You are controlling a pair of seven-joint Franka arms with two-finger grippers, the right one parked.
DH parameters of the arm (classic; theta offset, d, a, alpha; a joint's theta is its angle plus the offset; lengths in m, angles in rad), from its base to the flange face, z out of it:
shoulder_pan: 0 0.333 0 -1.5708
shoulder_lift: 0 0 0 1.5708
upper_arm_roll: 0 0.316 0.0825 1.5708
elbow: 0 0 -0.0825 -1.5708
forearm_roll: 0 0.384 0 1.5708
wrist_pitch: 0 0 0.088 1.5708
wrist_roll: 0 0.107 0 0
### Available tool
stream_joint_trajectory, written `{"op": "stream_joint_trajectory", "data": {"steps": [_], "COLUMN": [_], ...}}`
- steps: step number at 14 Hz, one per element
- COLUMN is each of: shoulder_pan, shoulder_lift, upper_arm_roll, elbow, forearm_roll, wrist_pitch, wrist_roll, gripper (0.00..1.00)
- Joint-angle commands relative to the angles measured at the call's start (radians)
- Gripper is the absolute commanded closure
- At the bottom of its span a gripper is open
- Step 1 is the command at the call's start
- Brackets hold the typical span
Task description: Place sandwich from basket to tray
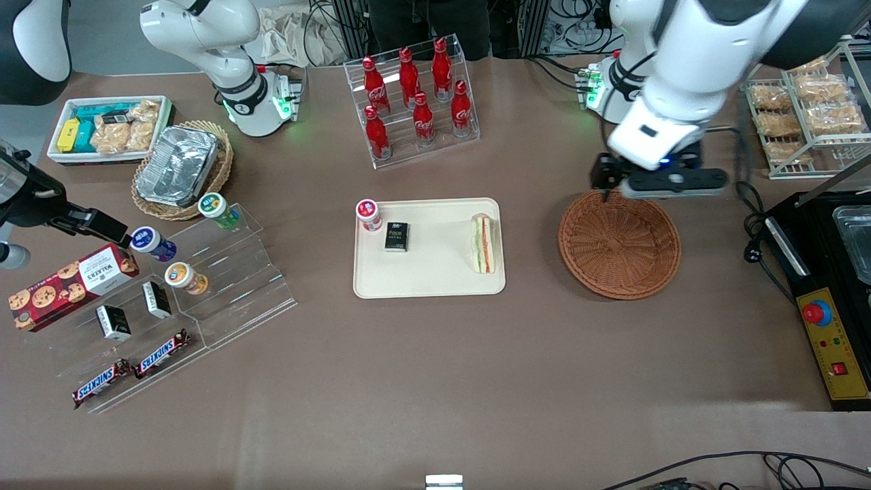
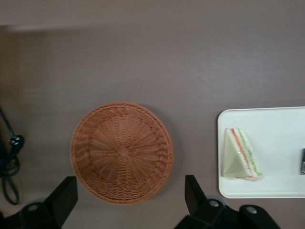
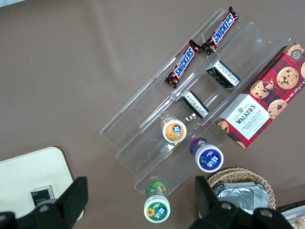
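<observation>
The sandwich (image 1: 482,243) lies on the cream tray (image 1: 429,275), at the tray's end nearest the basket; it also shows in the left wrist view (image 2: 242,153), on the tray (image 2: 281,129). The reddish-brown wicker basket (image 1: 619,245) stands empty on the table beside the tray and also shows in the left wrist view (image 2: 121,152). The left arm's gripper (image 1: 654,182) hangs above the basket's rim, at the side farther from the front camera. It is open and empty, its fingers (image 2: 64,198) spread wide above the basket.
A red-lidded jar (image 1: 368,214) and a black box (image 1: 397,236) sit on the tray. A rack of red cola bottles (image 1: 415,95) stands farther back. A black machine (image 1: 827,306) and a wire snack rack (image 1: 803,116) lie toward the working arm's end.
</observation>
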Motion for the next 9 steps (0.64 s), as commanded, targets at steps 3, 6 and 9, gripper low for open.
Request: {"op": "stream_joint_trajectory", "data": {"steps": [3, 6, 9], "shoulder_pan": [0.036, 0.027, -0.007], "shoulder_lift": [-0.028, -0.025, -0.026], "upper_arm_roll": [0.092, 0.113, 0.182], "elbow": [0.013, 0.021, 0.019], "forearm_roll": [-0.044, -0.044, -0.076], "wrist_pitch": [-0.045, -0.055, -0.055], "wrist_roll": [0.166, 0.269, 0.28], "gripper": [0.0, 0.0, 0.0]}}
